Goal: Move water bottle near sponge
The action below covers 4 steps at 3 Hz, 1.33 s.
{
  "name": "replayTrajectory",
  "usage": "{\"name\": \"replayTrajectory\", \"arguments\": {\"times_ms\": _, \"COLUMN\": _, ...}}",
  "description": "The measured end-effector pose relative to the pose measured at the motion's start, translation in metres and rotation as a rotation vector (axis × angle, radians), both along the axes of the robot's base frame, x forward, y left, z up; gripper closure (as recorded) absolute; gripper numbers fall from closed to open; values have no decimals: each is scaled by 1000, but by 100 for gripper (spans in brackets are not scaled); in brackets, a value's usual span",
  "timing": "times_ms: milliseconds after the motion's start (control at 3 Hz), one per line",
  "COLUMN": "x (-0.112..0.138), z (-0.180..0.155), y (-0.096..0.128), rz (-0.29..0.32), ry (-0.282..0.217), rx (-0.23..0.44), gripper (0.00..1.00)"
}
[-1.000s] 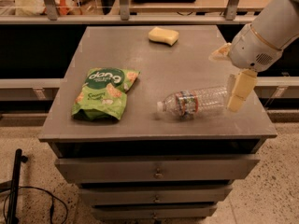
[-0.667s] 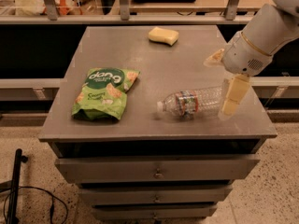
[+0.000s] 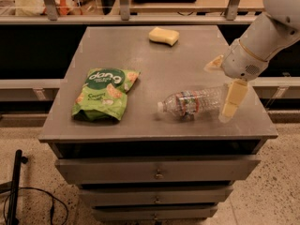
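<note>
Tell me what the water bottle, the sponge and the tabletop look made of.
The water bottle looks like thin clear plastic, glossy and ribbed, see-through. The sponge looks like soft foam, matte pale yellow, rounded corners. The tabletop is probably metal: dull grey sheen, though laminate is possible. The tool is open at the bottle's base end, right side.

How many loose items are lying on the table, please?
3: the sponge at the back, the bag front left, and the bottle on its side front right, with the open hand by its base. None looks hidden.
</note>
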State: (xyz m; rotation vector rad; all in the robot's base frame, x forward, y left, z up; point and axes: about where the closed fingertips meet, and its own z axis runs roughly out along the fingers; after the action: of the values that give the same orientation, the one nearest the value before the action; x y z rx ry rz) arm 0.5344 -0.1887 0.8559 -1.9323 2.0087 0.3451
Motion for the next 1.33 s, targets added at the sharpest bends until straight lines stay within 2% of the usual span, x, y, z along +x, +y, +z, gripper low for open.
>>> {"name": "replayTrajectory", "arguments": {"times_ms": 333, "x": -1, "z": -8, "y": -4, "rz": 6, "ry": 9, "rx": 0, "gripper": 10}}
{"name": "replayTrajectory", "arguments": {"times_ms": 1000, "x": -8, "z": -6, "y": -2, "rz": 36, "ry": -11, "rx": -7, "gripper": 57}}
{"name": "replayTrajectory", "arguments": {"times_ms": 1333, "x": 6, "z": 19, "y": -2, "rz": -34, "ry": -81, "rx": 15, "gripper": 80}}
